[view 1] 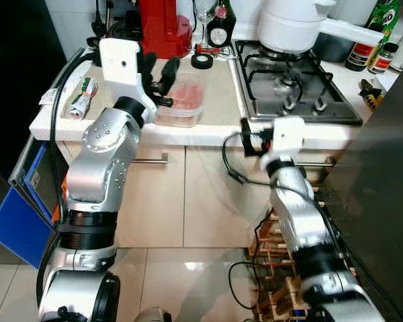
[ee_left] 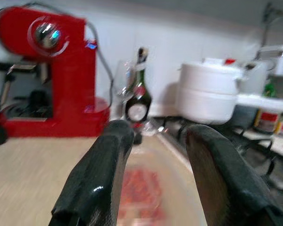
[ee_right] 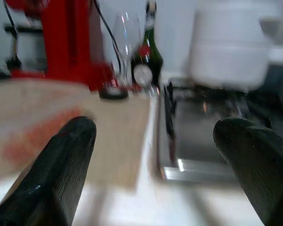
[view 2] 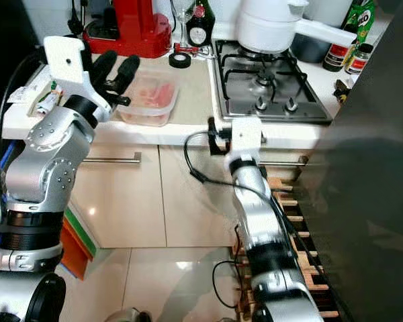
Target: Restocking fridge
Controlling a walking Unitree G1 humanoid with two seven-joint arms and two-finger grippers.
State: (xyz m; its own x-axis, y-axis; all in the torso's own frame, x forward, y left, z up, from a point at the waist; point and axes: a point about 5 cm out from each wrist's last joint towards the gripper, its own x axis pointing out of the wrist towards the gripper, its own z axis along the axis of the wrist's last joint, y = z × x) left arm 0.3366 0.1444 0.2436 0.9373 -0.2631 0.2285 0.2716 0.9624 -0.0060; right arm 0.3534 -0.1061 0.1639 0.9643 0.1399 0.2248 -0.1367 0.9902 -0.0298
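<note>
A clear plastic tray of pink meat (view 1: 183,100) sits on the beige counter (view 1: 218,100) close to its front edge. My left gripper (view 1: 160,67) is raised over the tray's left side, open, with nothing between its fingers (ee_left: 101,179); the left wrist view looks roughly level past them, the blurred tray (ee_left: 141,188) low in view. Lower and to the right, my right gripper (view 1: 250,139) is at the counter's front edge near the hob. It is open and empty, fingers (ee_right: 61,160) wide apart.
A red coffee machine (view 1: 162,23), a dark bottle (view 1: 221,27) and a tape roll (view 1: 202,61) stand behind the tray. A gas hob (view 1: 292,77) carries a white pot (view 1: 292,27). A dark door panel (view 1: 389,201) stands at right, a wooden rack (view 1: 275,268) below.
</note>
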